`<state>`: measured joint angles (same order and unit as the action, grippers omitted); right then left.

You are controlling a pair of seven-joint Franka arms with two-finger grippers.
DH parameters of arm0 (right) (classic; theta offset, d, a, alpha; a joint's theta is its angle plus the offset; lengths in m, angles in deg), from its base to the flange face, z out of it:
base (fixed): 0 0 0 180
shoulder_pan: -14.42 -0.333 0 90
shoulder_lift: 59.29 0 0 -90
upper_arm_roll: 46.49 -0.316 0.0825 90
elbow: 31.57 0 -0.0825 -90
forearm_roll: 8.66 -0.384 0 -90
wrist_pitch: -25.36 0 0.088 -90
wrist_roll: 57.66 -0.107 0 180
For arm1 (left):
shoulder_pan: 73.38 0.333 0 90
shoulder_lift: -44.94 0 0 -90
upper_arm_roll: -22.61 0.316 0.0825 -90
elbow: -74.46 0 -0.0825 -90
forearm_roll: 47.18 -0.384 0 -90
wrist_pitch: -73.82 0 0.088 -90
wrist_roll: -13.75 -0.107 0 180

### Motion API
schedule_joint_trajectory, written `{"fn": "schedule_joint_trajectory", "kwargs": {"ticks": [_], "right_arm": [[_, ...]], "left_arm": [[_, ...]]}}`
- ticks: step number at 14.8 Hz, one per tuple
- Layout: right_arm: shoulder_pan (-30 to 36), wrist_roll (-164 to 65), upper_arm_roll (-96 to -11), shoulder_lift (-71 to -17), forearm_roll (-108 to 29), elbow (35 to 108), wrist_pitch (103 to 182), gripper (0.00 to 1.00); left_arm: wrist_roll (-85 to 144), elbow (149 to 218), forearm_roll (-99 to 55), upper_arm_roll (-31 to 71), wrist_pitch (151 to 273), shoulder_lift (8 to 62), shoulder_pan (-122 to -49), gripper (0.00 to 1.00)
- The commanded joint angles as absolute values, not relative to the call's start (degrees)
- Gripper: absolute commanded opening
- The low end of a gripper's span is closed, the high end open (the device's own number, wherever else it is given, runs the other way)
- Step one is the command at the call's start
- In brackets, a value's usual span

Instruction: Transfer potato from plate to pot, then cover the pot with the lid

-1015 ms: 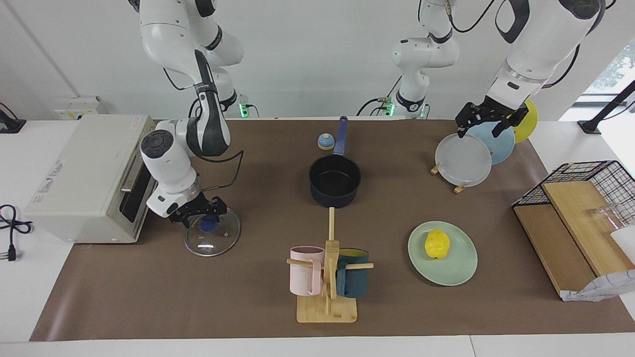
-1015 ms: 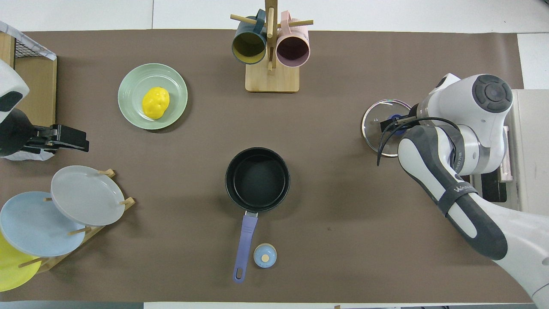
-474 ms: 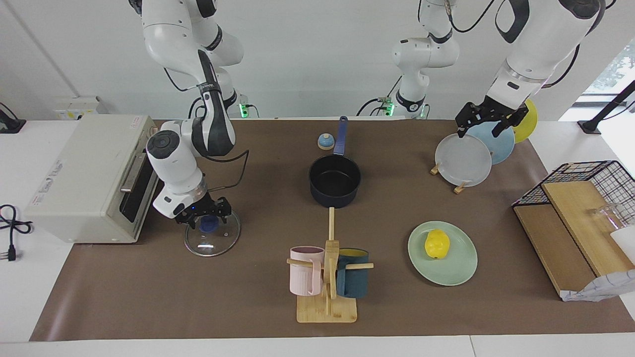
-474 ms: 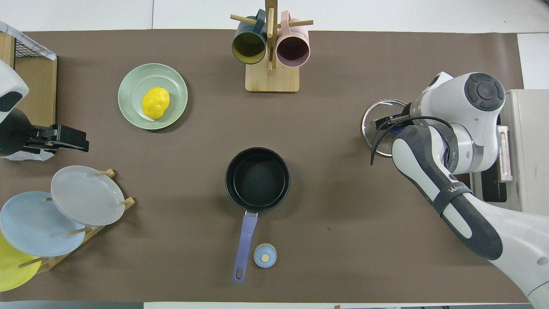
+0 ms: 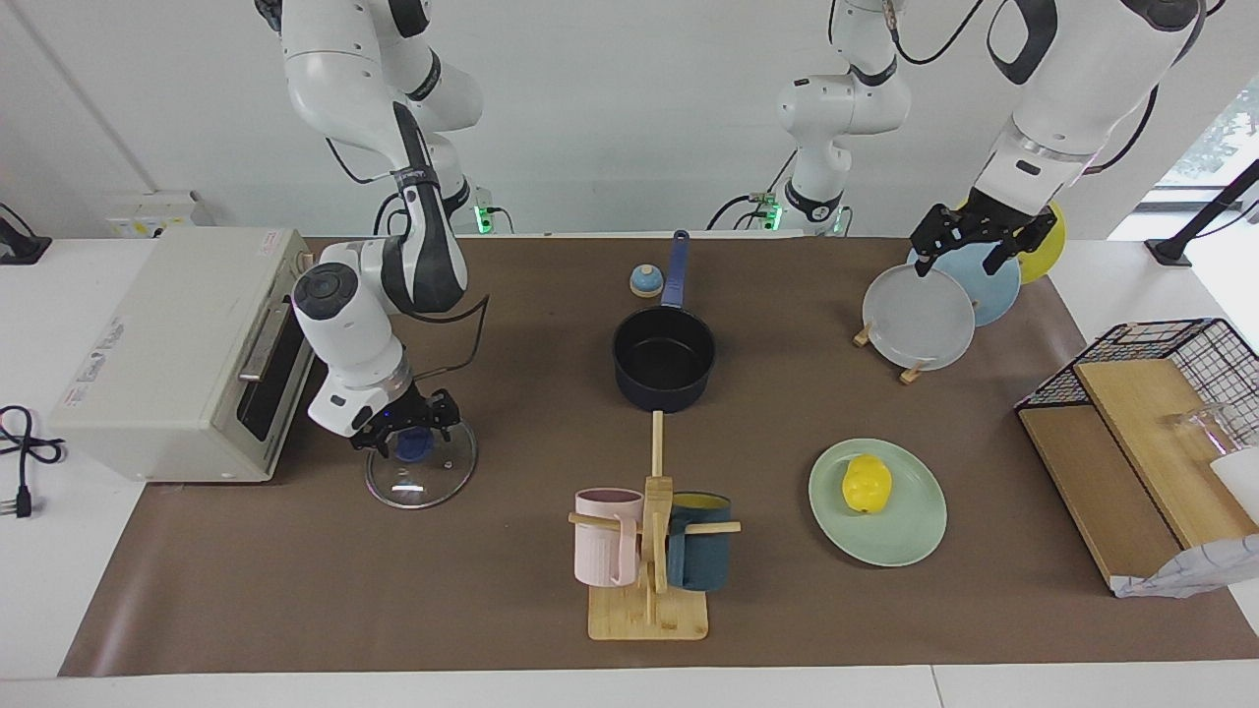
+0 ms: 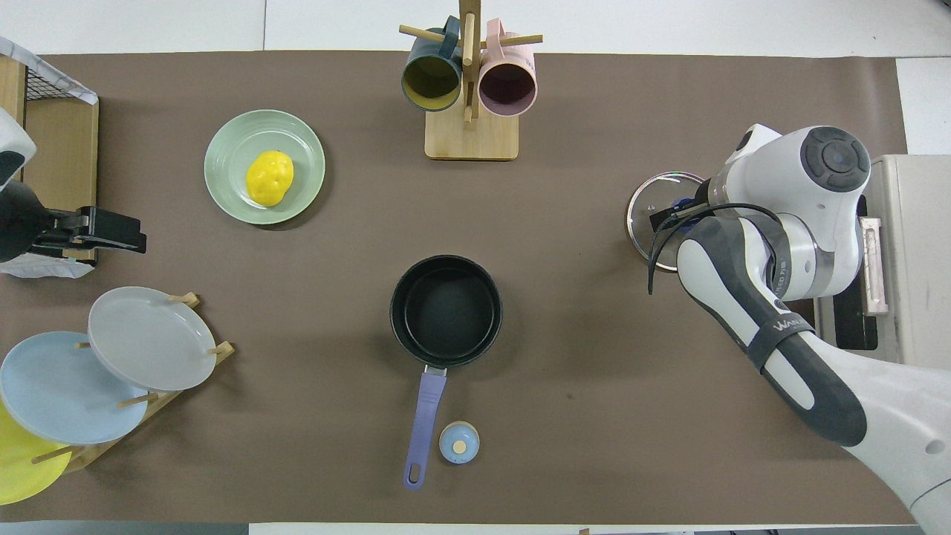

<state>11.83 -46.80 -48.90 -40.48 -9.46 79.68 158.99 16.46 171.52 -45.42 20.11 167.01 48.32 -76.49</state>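
Hardly any lettering to read here.
On the right arm (image 6: pixel 773 334), a dark band carries white capitals beginning "WAN"; the rest curves out of sight. The toaster oven (image 5: pixel 167 354) at the right arm's end of the surface has a small red-printed label at one top corner and faint grey wording along its top, both too small to make out. Nothing else shows any writing or numbers.

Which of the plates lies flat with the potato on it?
The mint-green plate, lying flat on the table with the yellow potato on it. The grey, light blue and yellow plates stand tilted in the rack, bare.
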Motion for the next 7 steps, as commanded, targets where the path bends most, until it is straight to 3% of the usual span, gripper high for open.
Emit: {"fn": "schedule_joint_trajectory", "kwargs": {"ticks": [1, 4, 7], "right_arm": [[12.66, -44.57, -49.40, -39.78, -9.37, 78.56, 157.99, 0.90], [13.27, -42.54, -49.40, -39.78, -9.37, 78.38, 157.37, 0.75], [13.45, -41.22, -49.40, -39.78, -9.37, 78.21, 157.11, 0.52]], "left_arm": [[14.46, 167.55, -45.77, 19.89, 168.66, 41.97, -75.76, 1.00], [13.13, 165.08, -45.86, 19.98, 170.32, 37.57, -75.41, 1.00], [13.22, 161.75, -45.25, 19.89, 171.90, 32.48, -75.14, 1.00]]}}
